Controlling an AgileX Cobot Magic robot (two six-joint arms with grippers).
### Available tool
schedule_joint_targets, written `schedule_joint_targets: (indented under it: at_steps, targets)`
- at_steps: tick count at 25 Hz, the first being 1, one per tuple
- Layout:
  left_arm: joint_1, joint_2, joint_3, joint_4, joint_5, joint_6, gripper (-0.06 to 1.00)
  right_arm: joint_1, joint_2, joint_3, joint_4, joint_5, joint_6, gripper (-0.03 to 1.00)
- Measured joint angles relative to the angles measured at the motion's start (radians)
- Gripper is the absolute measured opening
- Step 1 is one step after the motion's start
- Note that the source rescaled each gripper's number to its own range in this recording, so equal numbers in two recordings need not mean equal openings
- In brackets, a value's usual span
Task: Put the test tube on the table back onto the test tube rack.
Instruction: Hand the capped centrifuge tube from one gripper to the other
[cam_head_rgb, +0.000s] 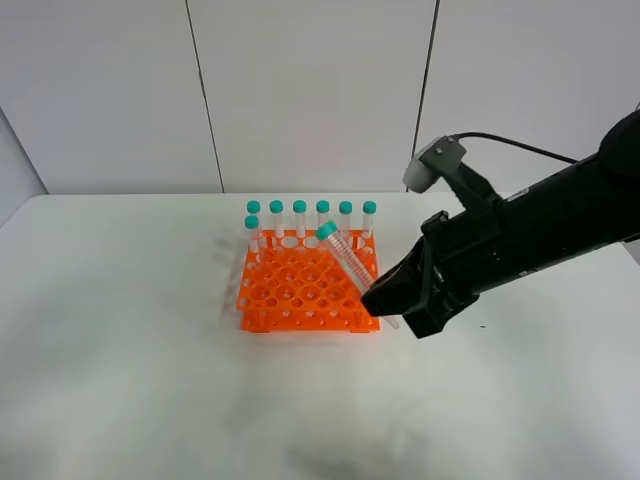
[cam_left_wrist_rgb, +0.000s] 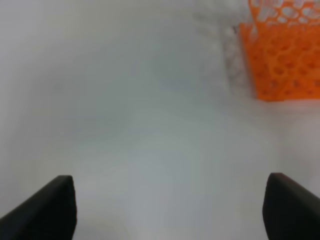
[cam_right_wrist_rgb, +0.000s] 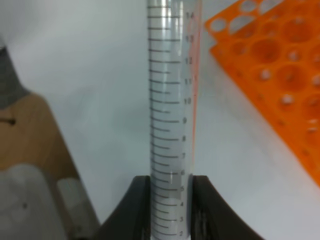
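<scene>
Tube (cam_head_rgb: 345, 258) sits right of centre, tilted, teal cap toward upper left, leaning over the right edge of the rack (cam_head_rgb: 300, 290). Right gripper (cam_head_rgb: 385, 300) clamps it low, near the tip. Risk: held that low and tilted, the tip likely catches a hole rim, or the gripper fouls the rack. Rack holds seven capped tubes (cam_head_rgb: 300, 212), six in the back row and one just in front at the left end. Left gripper (cam_left_wrist_rgb: 170, 210) is spread wide above the bench (cam_left_wrist_rgb: 125, 100).
</scene>
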Motion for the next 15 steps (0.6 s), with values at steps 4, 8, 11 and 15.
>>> schedule_joint_targets:
  at_steps: [4,8,11,15]
  targets:
    - [0.0,0.182,-0.098,-0.13,-0.066,0.053,0.91,0.035,0.001,0.0,0.003,-0.027,-0.007,0.01]
    - [0.0,0.383,-0.147,-0.345,-0.167,0.18,0.91,0.035,0.001,0.0,0.003,-0.041,-0.004,0.01]
    - [0.0,0.531,-0.148,-0.552,-0.231,0.336,0.91,0.035,0.001,0.0,0.004,-0.042,-0.003,0.01]
    - [0.0,0.716,-0.148,-0.816,-0.284,0.589,0.91,0.035,0.001,0.0,0.021,-0.042,-0.003,0.01]
